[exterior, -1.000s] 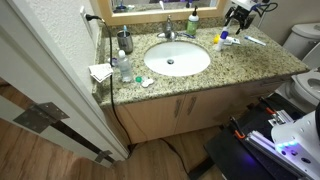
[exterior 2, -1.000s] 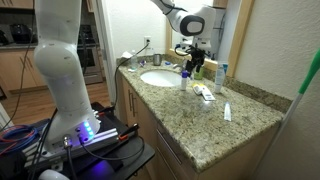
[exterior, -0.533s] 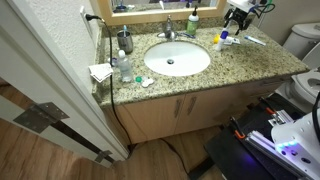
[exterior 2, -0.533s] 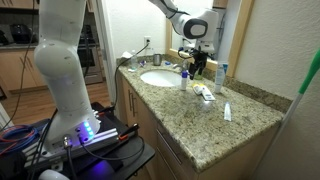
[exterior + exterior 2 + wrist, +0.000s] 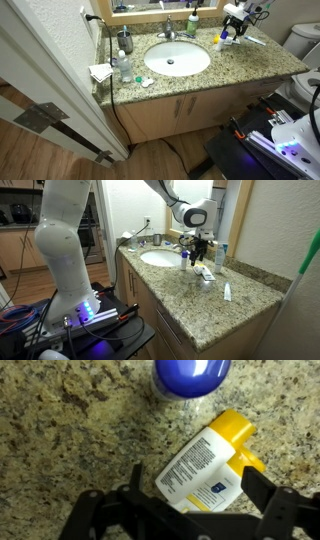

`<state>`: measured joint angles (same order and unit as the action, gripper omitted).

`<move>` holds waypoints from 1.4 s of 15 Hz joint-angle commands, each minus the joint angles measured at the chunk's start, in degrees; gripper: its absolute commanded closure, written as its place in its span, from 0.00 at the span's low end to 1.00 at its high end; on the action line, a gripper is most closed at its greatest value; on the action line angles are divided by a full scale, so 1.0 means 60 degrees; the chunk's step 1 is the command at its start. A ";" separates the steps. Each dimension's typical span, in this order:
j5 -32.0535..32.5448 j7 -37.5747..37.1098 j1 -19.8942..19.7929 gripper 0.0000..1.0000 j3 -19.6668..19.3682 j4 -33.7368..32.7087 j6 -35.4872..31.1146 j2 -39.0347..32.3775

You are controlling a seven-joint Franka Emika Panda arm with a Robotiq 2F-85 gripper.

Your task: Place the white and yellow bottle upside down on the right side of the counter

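Note:
The white and yellow bottle lies on its side on the speckled granite counter, its yellow cap toward the upper right of the wrist view. My gripper is open, one finger on each side of the bottle's lower body, not closed on it. In both exterior views my gripper hangs low over the counter's back right part, just above the bottle.
A blue-capped bottle stands right next to the lying bottle. The white sink basin is in the middle, a green soap bottle behind it. A white tube lies farther along the counter. A toilet is beside it.
My gripper has come down and shifted slightly toward the lying bottle. The bottle and the other items have not moved.

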<state>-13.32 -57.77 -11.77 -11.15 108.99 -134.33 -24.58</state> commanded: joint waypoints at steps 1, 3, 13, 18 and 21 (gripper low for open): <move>-0.0370 -0.0046 0.0019 0.00 -0.0090 -0.0042 -0.0525 -0.0327; -0.0667 -0.0339 0.0005 0.00 -0.0134 0.0151 -0.0709 -0.0245; -0.4643 -0.0334 -0.0859 0.00 -0.0095 0.0780 -0.0288 0.0487; -0.4450 -0.0372 -0.0782 0.00 -0.0317 0.0596 -0.0252 0.0259; -0.4689 -0.0406 -0.0888 0.00 -0.0247 0.0474 -0.0013 0.0083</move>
<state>-39.88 -60.09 -16.73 -12.57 112.75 -136.05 -22.98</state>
